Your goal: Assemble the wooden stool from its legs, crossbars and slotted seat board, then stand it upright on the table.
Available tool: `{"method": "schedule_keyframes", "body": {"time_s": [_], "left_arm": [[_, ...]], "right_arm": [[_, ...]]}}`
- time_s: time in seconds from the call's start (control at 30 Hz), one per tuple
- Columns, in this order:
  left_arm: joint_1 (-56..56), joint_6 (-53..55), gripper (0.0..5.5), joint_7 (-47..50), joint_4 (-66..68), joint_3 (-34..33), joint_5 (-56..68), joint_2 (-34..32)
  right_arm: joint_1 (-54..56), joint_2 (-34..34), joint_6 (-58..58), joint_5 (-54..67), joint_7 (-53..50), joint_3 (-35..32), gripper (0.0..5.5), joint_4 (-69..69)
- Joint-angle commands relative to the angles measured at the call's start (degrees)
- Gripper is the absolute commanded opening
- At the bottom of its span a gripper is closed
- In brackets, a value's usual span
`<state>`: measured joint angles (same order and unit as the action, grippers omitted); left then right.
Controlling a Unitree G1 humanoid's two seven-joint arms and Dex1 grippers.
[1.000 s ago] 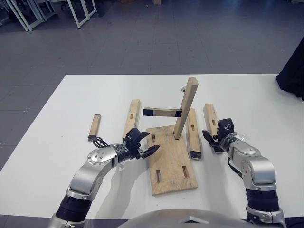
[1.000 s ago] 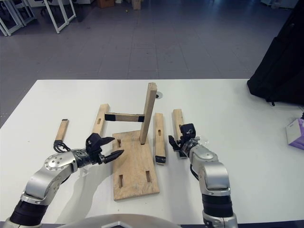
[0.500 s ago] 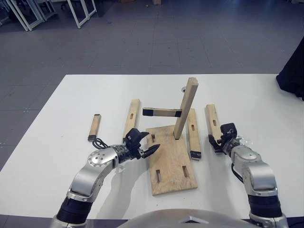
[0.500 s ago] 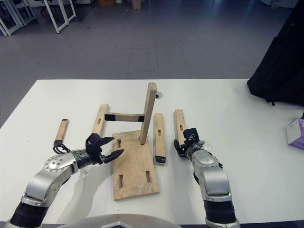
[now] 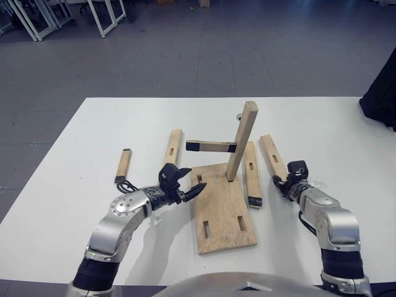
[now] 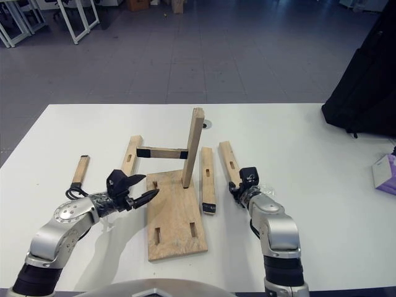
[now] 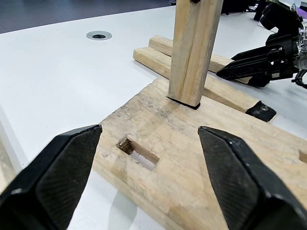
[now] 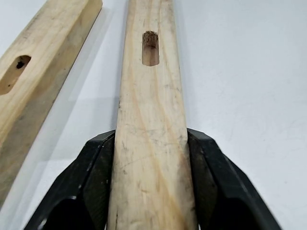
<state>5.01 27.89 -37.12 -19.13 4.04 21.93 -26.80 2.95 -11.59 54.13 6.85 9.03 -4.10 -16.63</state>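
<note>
Your right pincer (image 8: 151, 140) is pinching the near end of a loose leg (image 5: 271, 154), one finger on each long side. The leg seems to lie flat on the tabletop (image 5: 74, 179), just beside a second leg (image 5: 250, 172). I think the end grip is chosen so the slotted face stays free for a crossbar.

Your left pincer (image 7: 144, 158) is spread wide and hovers over the far left corner of the seat board (image 5: 224, 207), an empty slot (image 7: 139, 151) between its fingers. It is probably there to take hold of the pinched leg. The board lies flat with one upright leg (image 5: 241, 141) standing in its far slot, and a crossbar (image 5: 210, 146) sticks out sideways from this leg. A third leg (image 5: 172, 148) and a short bar (image 5: 122, 166) wait farther left, well apart from the board.

The tabletop is white and smooth, so loose wood may slide easily. Behind it you have grey floor (image 5: 204, 55), white table frames (image 5: 102, 15) and a black bag (image 6: 362, 74).
</note>
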Motion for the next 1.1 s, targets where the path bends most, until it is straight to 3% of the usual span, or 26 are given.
{"method": "schedule_keyframes", "body": {"time_s": [0.03,0.1,0.23,0.33,0.43,0.7,0.77,0.87,1.1], "left_arm": [[-0.8,-0.71,3.72,-1.22,0.64,-3.47,3.72,1.0],[-1.31,-1.54,3.72,-2.58,1.64,-5.61,6.83,2.06],[-1.79,-1.47,3.72,-5.17,2.35,-7.51,11.65,2.98],[-2.18,-1.07,3.72,-6.69,3.27,-7.54,13.21,3.0],[-2.5,-0.51,3.72,-7.92,4.5,-8.29,15.39,3.01],[-3.61,11.74,3.72,-13.95,-1.48,-14.5,42.09,2.34],[-5.18,14.54,3.72,-12.77,-1.78,-15.76,50.01,3.06],[-5.28,17.22,4.28,-10.39,-2.03,-15.83,56.46,3.63],[-5.43,17.82,4.37,-6.17,-3.09,-13.45,56.85,4.43]], "right_arm": [[7.43,3.16,-11.57,6.53,2.15,-7.37,2.02,2.79],[11.82,6.0,-15.18,18.07,7.99,-13.87,2.02,3.38],[12.34,6.62,-8.08,49.67,23.48,-21.33,2.02,-0.81],[7.15,4.3,-4.45,63.57,30.79,-22.45,2.02,-3.81],[1.92,1.95,-3.1,68.32,36.94,-19.69,2.02,-7.35],[-3.27,-9.5,-9.83,47.97,52.21,1.6,2.02,-5.82],[-2.24,-9.58,-11.34,46.64,53.77,3.79,2.02,-4.72],[-1.57,-9.87,-12.22,45.87,54.69,5.67,2.02,-4.03],[-2.12,-10.31,-13.95,44.07,54.67,8.5,2.02,-3.61]]}}
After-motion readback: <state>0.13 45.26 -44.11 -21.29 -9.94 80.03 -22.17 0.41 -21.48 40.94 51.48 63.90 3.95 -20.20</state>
